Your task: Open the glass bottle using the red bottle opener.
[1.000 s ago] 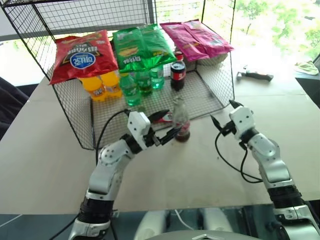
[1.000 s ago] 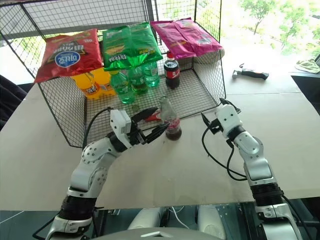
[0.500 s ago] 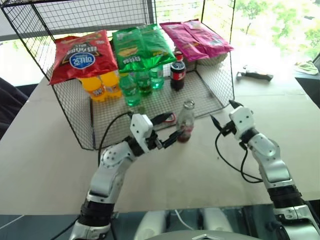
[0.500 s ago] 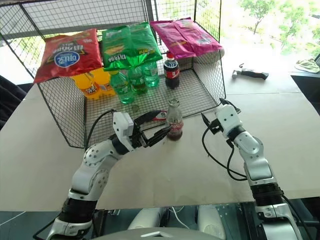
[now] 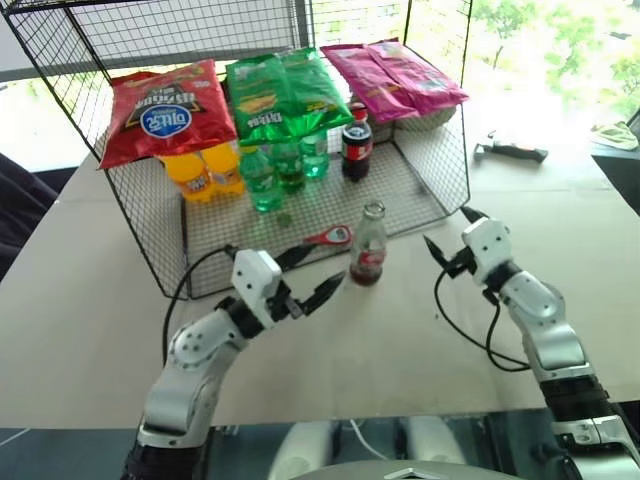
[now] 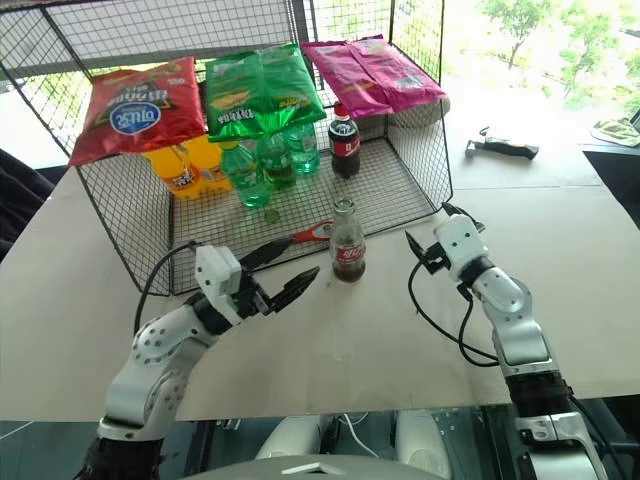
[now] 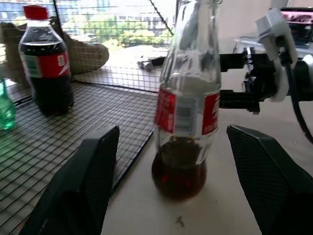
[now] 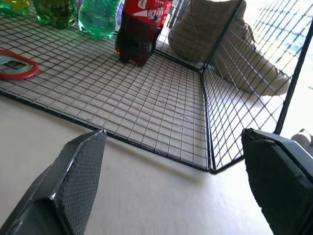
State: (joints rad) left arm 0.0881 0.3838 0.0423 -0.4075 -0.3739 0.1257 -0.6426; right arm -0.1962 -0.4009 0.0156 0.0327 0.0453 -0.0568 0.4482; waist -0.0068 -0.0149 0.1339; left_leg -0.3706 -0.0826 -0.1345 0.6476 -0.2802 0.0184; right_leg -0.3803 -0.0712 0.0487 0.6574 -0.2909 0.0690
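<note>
**Bottle standing free, opener lying flat on the wire**

The glass bottle was seen upright on the table, just outside the front edge of the wire rack, with dark cola low in its base. The red bottle opener lay flat on the rack's mesh floor, just beside the bottle. The left gripper was spread wide and empty, near the bottle but apart from it; the right gripper was likewise spread and empty on the bottle's other side.

The bottle was judged stiff, smooth, breakable and bottom-heavy, best clasped around the labelled belly. The opener was judged light, thin and rigid, hard to lift off the mesh, best pinched by its tapering handle.
</note>
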